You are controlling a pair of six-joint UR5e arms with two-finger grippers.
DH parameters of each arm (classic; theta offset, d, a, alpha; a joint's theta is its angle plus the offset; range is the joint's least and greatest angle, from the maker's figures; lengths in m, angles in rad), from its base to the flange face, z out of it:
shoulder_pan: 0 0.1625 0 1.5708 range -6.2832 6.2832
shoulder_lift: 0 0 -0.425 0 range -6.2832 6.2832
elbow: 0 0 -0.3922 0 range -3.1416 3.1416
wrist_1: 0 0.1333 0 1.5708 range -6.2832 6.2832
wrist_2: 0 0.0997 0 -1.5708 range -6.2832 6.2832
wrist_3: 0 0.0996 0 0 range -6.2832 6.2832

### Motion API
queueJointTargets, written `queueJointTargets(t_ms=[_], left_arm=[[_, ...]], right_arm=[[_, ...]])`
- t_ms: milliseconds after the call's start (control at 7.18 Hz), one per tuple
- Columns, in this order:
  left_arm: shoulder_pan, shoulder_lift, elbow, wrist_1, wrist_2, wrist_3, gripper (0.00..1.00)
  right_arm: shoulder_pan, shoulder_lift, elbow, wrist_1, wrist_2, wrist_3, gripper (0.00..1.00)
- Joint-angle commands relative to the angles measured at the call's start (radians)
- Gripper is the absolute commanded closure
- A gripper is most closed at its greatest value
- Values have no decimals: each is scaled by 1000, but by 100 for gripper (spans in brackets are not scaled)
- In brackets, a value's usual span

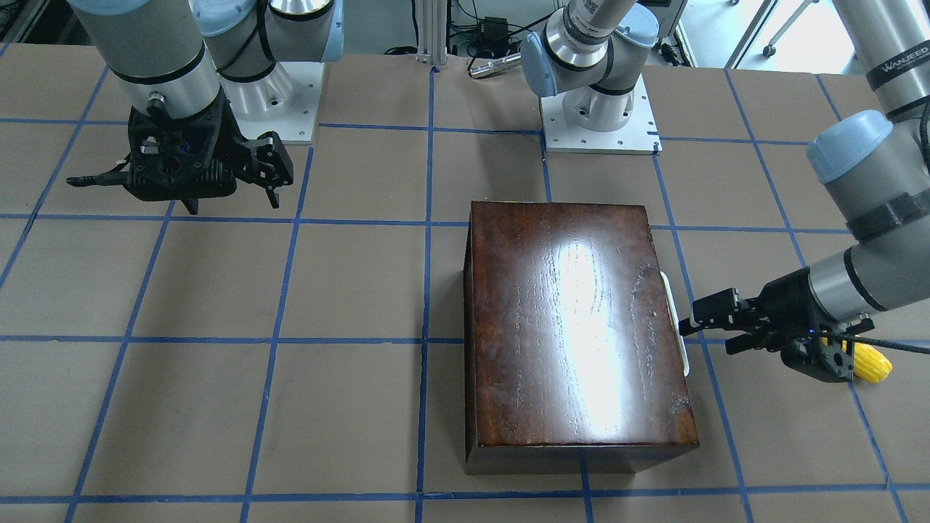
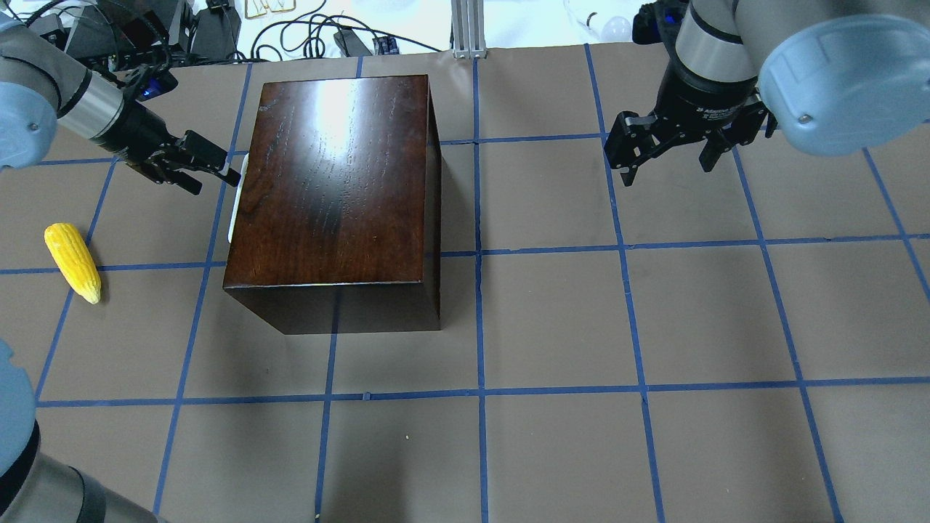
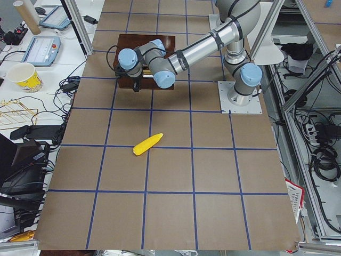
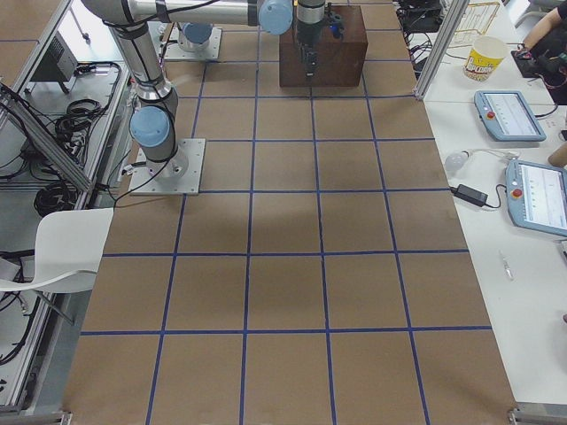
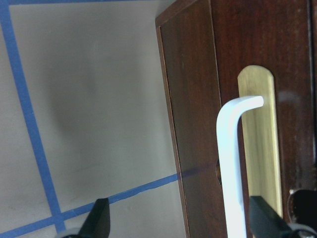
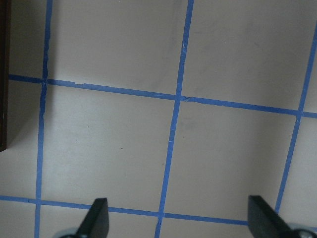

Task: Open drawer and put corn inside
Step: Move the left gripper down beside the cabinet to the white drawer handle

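Observation:
The dark-brown wooden box [image 2: 334,181] stands on the table with its drawer [image 5: 198,124] closed. The drawer's white curved handle [image 5: 230,168] is on the side facing my left arm and also shows in the front view [image 1: 676,319]. My left gripper [image 2: 218,183] is open and level with the handle. In the left wrist view [image 5: 181,220] the handle lies between the fingers, nearer the right one. The yellow corn [image 2: 73,261] lies on the table behind that gripper, partly hidden by it in the front view [image 1: 872,362]. My right gripper [image 2: 668,172] is open and empty, above the table far from the box.
The table is brown paper with a grid of blue tape lines [image 2: 476,254]. The two arm bases [image 1: 599,123] are bolted at the robot's edge. Cables and a metal post [image 2: 468,29] lie beyond the far edge.

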Motion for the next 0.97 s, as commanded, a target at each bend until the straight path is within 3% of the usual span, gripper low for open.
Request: queueJointTargets(t_ms=[0, 835], left_arm=[[-1, -10, -1, 0, -30, -1, 0], [-3, -49, -4, 15, -32, -1, 0]], right_arm=[[2, 0, 0, 0, 0, 0, 0], [1, 0, 0, 0, 0, 0, 0]])
